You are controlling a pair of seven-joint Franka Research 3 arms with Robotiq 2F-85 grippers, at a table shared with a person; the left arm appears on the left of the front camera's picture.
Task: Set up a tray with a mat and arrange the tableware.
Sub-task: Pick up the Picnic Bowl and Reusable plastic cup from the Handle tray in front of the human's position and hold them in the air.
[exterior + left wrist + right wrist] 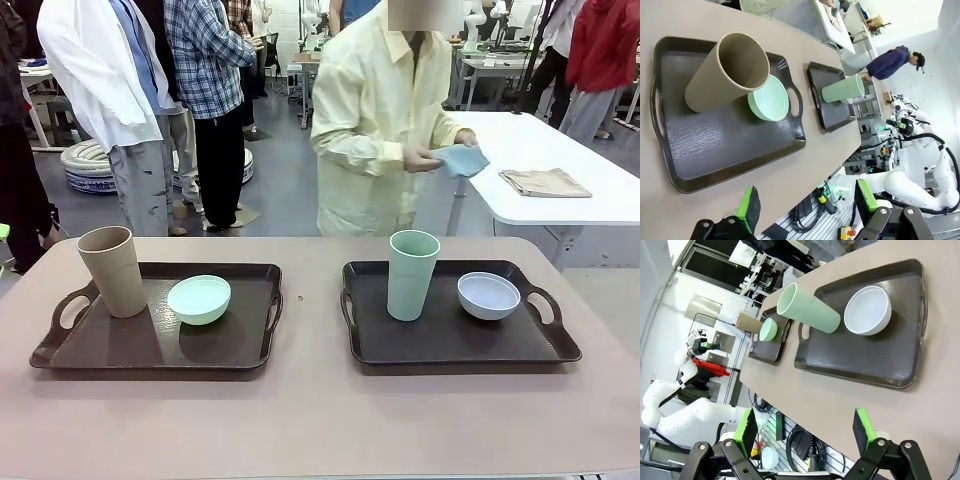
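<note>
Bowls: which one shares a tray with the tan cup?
The mint green bowl, beside the tan cup on the left tray; the pale grey-white bowl sits with the mint green cup on the right tray.

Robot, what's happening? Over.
Left tool, right tool open. Tan cup, green bowl on left tray; green cup, white bowl on right tray. Person holds blue cloth. Nothing blocking.

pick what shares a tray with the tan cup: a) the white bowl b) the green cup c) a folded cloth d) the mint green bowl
d, the mint green bowl sits beside the tan cup on the left tray, while the white bowl and green cup stand on the other tray.
</note>
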